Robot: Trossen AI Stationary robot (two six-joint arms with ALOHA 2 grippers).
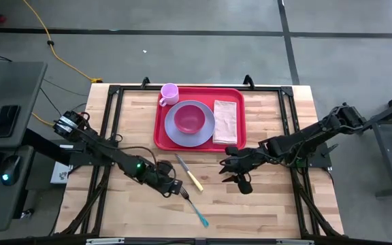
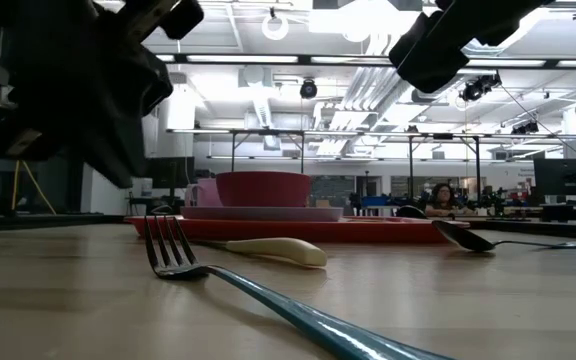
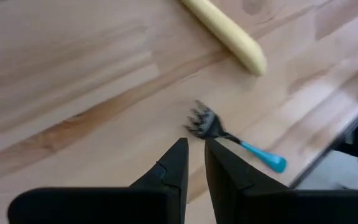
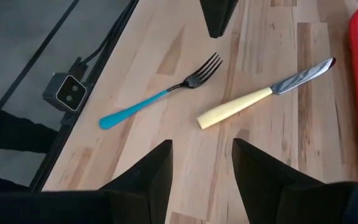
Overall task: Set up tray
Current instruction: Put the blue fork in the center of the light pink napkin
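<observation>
Three pieces of cutlery lie loose on the counter [image 1: 264, 204], off the tray [image 1: 159, 129]: a fork [image 1: 194, 206] with a teal handle, a knife [image 1: 188, 172] with a cream handle, and a spoon [image 2: 488, 240] seen only in the low view, off to one side near the tray's front rim. The step in hand looks like collecting the fork. The left end effector [image 1: 171, 185] sits low over the counter just beside the fork's tines, its fingers drawn close together with only a thin gap and nothing between them. The right end effector [image 1: 235, 171] hangs near the tray's front right corner with its fingers spread apart and empty.

The next move, as I judge it, calls for the left fingers to spread, drop either side of the fork's neck or handle, and close on it; the fork lies flat on the wood, so the fingertips must come right down to the surface.

The tray rests at the far middle of the counter. It holds a lavender plate [image 1: 209, 137] with a pink bowl [image 1: 189, 119] on it, a pink mug [image 1: 169, 93] at the far left corner, and a tan napkin [image 1: 226, 122] just beside the plate on the right.
</observation>
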